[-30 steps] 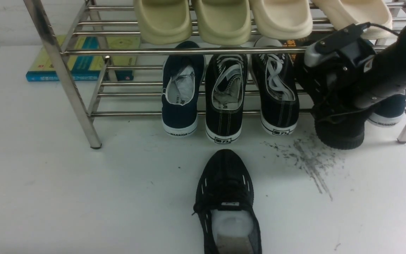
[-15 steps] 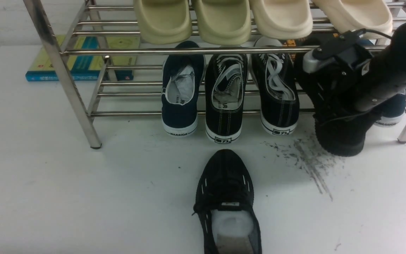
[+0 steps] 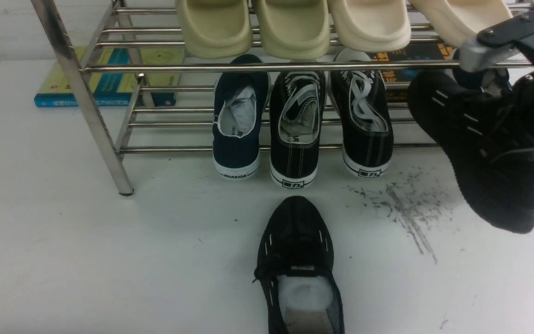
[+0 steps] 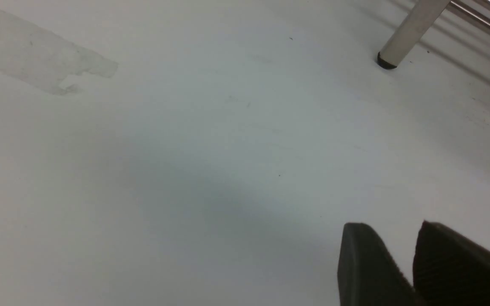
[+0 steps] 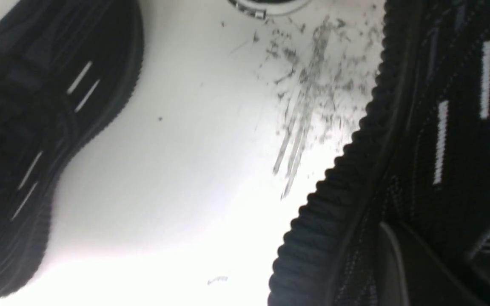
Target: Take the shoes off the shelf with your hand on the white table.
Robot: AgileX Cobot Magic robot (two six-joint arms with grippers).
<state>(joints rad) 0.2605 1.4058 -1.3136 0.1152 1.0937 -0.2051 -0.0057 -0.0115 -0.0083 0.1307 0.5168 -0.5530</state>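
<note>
One black mesh sneaker lies on the white table in front of the chrome shelf, toe toward the shelf. It also shows in the right wrist view. My right gripper is shut on the second black mesh sneaker and holds it tilted in the air, off the shelf, at the right edge. In the right wrist view a finger presses on that sneaker. My left gripper is part open and empty, low over bare table near a shelf leg.
The lower tier holds a navy Warrior shoe and two black canvas shoes. Cream slippers sit on the top tier. A blue-green book lies behind the shelf. Dark scuff marks lie below the held sneaker.
My right gripper has pulled the second sneaker out of the shelf, raising it and carrying it right and toward me. It now hangs tilted in the air. The sneaker on the table has not moved.
</note>
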